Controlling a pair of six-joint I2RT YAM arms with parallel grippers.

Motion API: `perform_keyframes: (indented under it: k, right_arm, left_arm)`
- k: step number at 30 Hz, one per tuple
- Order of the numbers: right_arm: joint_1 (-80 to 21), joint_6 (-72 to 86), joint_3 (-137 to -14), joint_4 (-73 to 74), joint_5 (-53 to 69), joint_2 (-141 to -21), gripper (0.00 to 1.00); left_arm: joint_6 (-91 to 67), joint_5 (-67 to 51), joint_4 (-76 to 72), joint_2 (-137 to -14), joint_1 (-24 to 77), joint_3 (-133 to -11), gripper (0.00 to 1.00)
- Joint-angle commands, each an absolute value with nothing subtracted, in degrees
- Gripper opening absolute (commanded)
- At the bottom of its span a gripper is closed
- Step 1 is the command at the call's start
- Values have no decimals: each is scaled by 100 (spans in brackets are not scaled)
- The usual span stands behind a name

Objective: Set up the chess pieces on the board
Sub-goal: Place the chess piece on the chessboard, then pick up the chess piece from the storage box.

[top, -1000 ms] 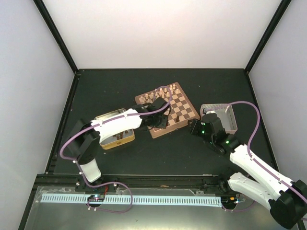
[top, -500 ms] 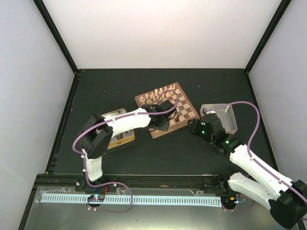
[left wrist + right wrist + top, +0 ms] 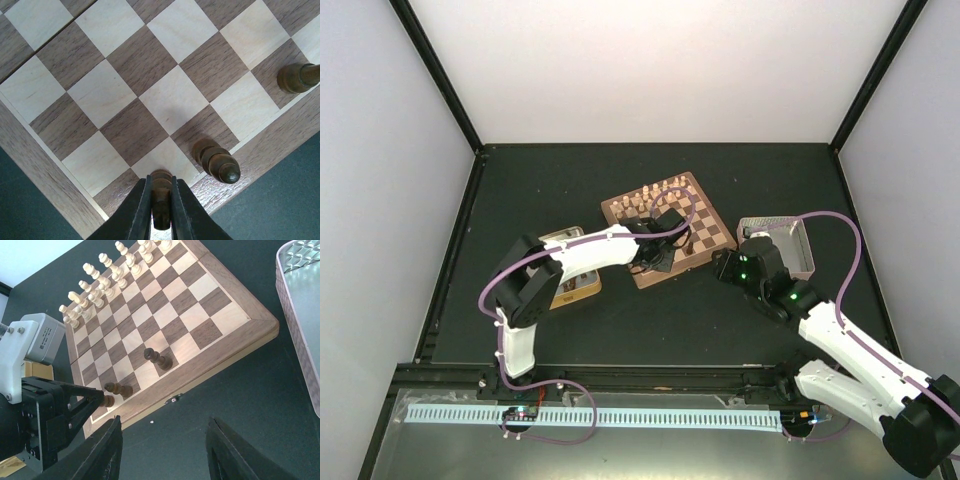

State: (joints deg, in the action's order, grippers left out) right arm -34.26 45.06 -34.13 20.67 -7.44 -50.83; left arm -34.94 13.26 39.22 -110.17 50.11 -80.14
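Left elbow's swung in, left gripper pinching a piece onto the board's near edge, gentle release next; right gripper hangs part-open, empty.

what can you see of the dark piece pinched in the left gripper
The dark piece is a small chessman of dark-brown turned wood, with rounded rings along its body. The left gripper is shut on it, one black jaw pressing each side. It is held upright at the board's outermost row of squares, right by the brown rim. Whether its base touches the wood cannot be told. A neighbouring dark piece stands alongside it, apart from it.
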Motion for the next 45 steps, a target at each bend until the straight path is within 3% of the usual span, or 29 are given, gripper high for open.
perform_keyframes:
  k: [1, 16, 24, 32, 39, 45]
  right_arm:
    - [-3398, 4477, -3413, 2090, -881, -5061, 46]
    - [-3406, 4482, -3419, 2162, -877, -5012, 46]
    - [-3403, 4482, -3428, 2152, -861, -5019, 46]
    - [-3404, 4482, -3433, 2149, -856, -5019, 46]
    - [-3404, 4491, -3428, 2087, -837, -5050, 46]
    - [-3406, 4495, -3470, 2041, -755, -5213, 46]
  left_arm:
    - [-3446, 1293, 4010, -11146, 4993, -8203, 14]
    - [-3415, 1055, 3853, -11135, 4928, -8212, 15]
    - [-3565, 1008, 4030, -11004, 4828, -8230, 33]
    - [-3534, 922, 4143, -10261, 4662, -8121, 38]
    - [-3563, 1386, 4166, -9092, 4146, -7326, 42]
    - [-3718, 1248, 3807, -8019, 3080, -5950, 48]
